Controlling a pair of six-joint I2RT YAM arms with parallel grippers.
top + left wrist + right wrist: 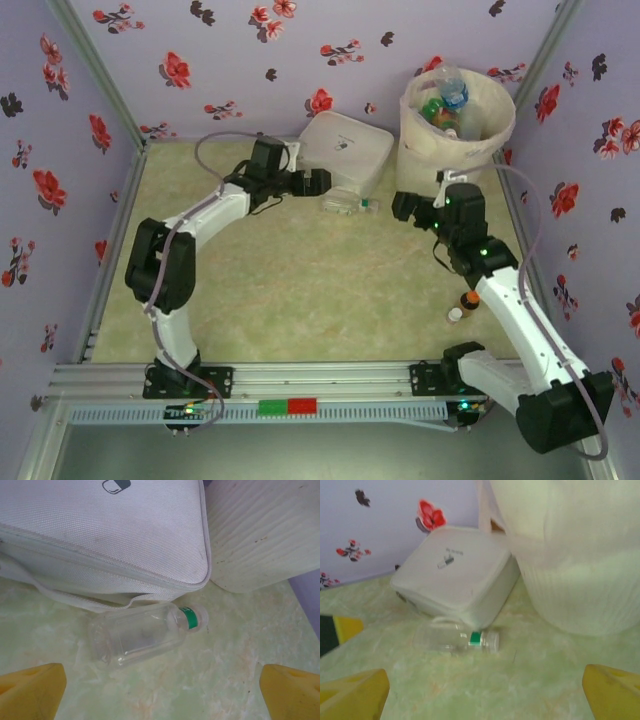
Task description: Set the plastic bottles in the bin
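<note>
Flower-papered walls (230,60) enclose the pale green counter (300,300). One clear bottle (145,637) lies sideways against the white case (345,150), just left of the bin (455,140). My left end effector (318,182) and right end effector (405,207) flank it, both wide, seemingly ready to grasp.

Pale green desk (300,290) seen whole from high above its near edge, left wrist view close, tilted steeply down, right wrist view flatter, farther back, clear green-banded plastic bottle (145,637) and flat white case (100,535) shared by all.
</note>
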